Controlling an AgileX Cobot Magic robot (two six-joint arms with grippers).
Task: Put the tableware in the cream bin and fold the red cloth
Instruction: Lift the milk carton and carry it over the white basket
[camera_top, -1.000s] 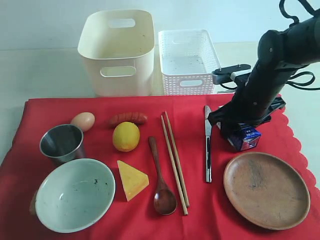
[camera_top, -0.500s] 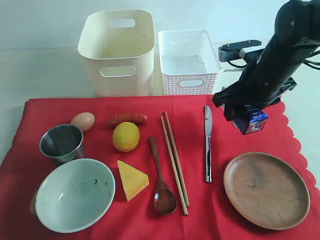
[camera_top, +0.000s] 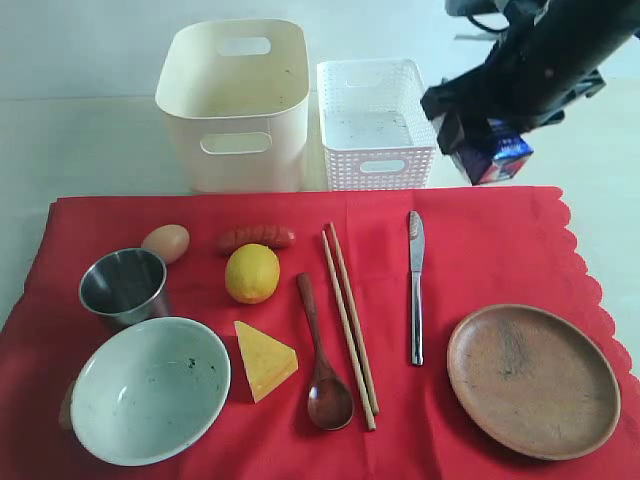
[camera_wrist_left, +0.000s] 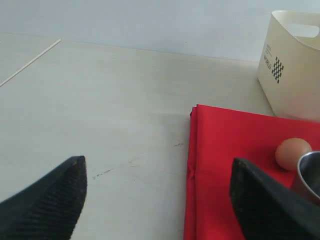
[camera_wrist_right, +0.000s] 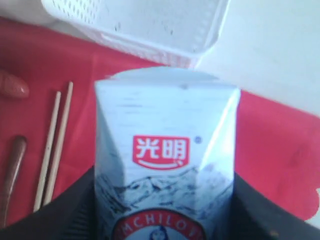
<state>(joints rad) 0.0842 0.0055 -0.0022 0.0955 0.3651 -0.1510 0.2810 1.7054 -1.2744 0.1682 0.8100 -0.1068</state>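
Observation:
On the red cloth (camera_top: 500, 250) lie the steel cup (camera_top: 123, 285), pale bowl (camera_top: 150, 390), wooden spoon (camera_top: 320, 350), chopsticks (camera_top: 350, 320), knife (camera_top: 416, 290) and brown plate (camera_top: 533, 380). The cream bin (camera_top: 235, 105) stands behind the cloth, empty. My right gripper (camera_top: 480, 135) is shut on a blue-white milk carton (camera_wrist_right: 165, 150), held in the air just right of the white basket. My left gripper (camera_wrist_left: 157, 200) is open with nothing between its fingers. It hovers off to the left. It is out of the exterior view.
The white lattice basket (camera_top: 377, 120) stands right of the cream bin. An egg (camera_top: 166, 241), a sausage (camera_top: 256, 237), a lemon (camera_top: 252, 272) and a cheese wedge (camera_top: 264, 358) lie among the tableware. Bare pale table lies left of the cloth.
My right gripper has lifted the milk carton off the cloth and carried it up and back, level with the white basket. Nothing on the cloth has moved.

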